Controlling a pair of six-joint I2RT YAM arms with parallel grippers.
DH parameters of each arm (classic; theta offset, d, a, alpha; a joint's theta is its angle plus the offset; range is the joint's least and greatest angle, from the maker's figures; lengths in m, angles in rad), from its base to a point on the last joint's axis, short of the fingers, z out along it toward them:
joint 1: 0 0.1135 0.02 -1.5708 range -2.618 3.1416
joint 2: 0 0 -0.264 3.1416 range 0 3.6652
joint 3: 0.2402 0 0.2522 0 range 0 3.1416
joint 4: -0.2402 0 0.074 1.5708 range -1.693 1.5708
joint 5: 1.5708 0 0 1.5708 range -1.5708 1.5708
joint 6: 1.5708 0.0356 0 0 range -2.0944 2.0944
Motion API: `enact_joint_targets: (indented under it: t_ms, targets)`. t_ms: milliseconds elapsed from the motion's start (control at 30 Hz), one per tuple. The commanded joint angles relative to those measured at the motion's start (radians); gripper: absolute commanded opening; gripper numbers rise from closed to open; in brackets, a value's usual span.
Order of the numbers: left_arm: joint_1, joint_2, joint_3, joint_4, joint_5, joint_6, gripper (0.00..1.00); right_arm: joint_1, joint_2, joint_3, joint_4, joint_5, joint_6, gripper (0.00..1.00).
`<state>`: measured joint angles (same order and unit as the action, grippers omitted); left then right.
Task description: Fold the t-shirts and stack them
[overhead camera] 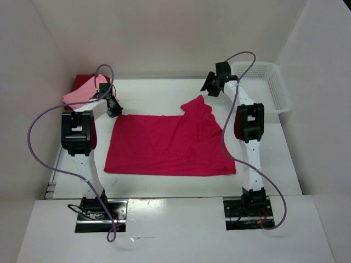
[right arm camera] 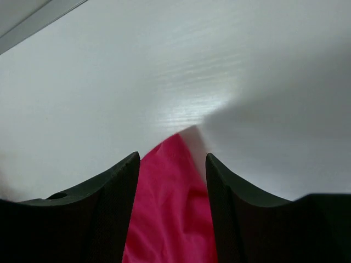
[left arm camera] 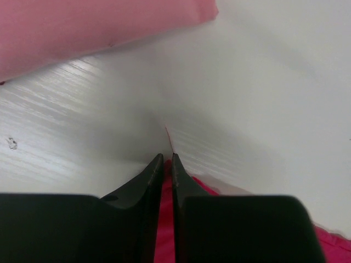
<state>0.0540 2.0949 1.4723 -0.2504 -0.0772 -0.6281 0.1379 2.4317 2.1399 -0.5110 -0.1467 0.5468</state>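
Shirts lie in two places: the crimson-pink t-shirt point(overhead camera: 164, 148) is spread mostly flat across the middle of the table, while the light pink t-shirt point(overhead camera: 81, 96) lies partly over the dark red t-shirt point(overhead camera: 82, 81) in the far left corner. The spread shirt's far right corner stands up in a rumpled peak. The table point(overhead camera: 148, 90) is white with a faint sheen, closed in by plain white walls point(overhead camera: 164, 33) on three sides. A white mesh basket point(overhead camera: 266, 82) stands at its far right corner. The left arm reaches forward and bends low, with the left gripper point(overhead camera: 113, 107) at the far left corner of the spread shirt. It is clenched on a thin edge of that cloth, which shows between the nearly meeting fingers in the wrist view. The right arm stretches toward the far edge, with the right gripper point(overhead camera: 210, 84) raised just beyond the peaked corner. Its fingers are spread apart and grasp nothing, and crimson cloth shows below the gap. Purple cables point(overhead camera: 38, 126) loop from both arms.
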Motion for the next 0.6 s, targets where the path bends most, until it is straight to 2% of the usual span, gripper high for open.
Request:
enact_joint_targets:
  t_ms: [0, 100, 200, 267, 567]
  targets:
    - [-0.005, 0.024, 0.002, -0.009, 0.020, 0.018, 0.16, 0.020, 0.094, 0.155, -0.098, 0.047, -0.037, 0.57]
    - [-0.005, 0.024, 0.002, -0.009, 0.030, 0.018, 0.13, 0.038, 0.186, 0.334, -0.164, 0.036, -0.047, 0.57]
    - [-0.005, 0.014, 0.002, -0.009, 0.030, 0.018, 0.09, 0.049, 0.230, 0.414, -0.230, 0.026, -0.056, 0.51]
    - [-0.005, 0.014, 0.002, -0.009, 0.030, 0.008, 0.08, 0.049, 0.242, 0.425, -0.230, 0.015, -0.056, 0.44]
    - [-0.005, -0.007, -0.018, 0.000, 0.030, 0.008, 0.05, 0.049, 0.222, 0.416, -0.261, 0.039, -0.056, 0.44]
